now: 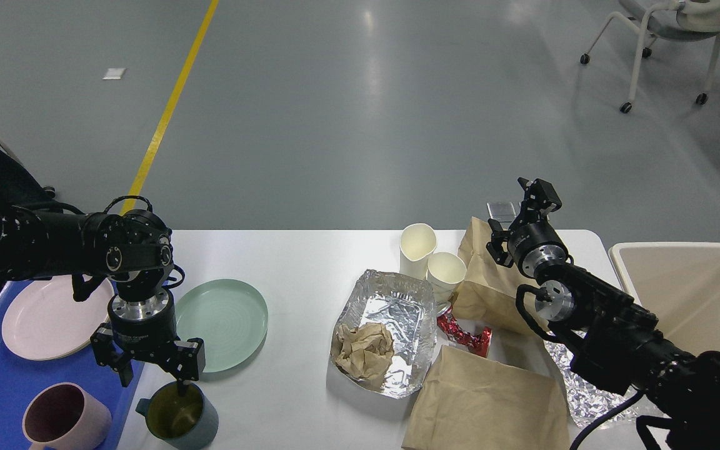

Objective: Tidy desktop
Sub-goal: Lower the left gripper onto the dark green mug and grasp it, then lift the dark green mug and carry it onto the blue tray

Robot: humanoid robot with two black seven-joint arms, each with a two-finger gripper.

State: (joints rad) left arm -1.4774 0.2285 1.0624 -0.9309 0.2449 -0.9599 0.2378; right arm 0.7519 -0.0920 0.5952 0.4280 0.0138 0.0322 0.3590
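From the head view, the white table [310, 262] stands on a grey glossy floor [360, 112] crossed by a yellow line [169, 103], with a wheeled chair [666, 37] far beyond the foil tray [385, 328]. The table is matte with rounded corners (cluttered right of the foil tray by paper cups [432, 259] and brown bags [485, 400]). Well left of the foil tray, the left gripper [150, 375] hangs jaws spread, one finger dipping into the grey mug [179, 415] beside a green plate [225, 322]. Right of the tray, the right gripper [538, 197] sits above the table's far edge; its jaws cannot be told.
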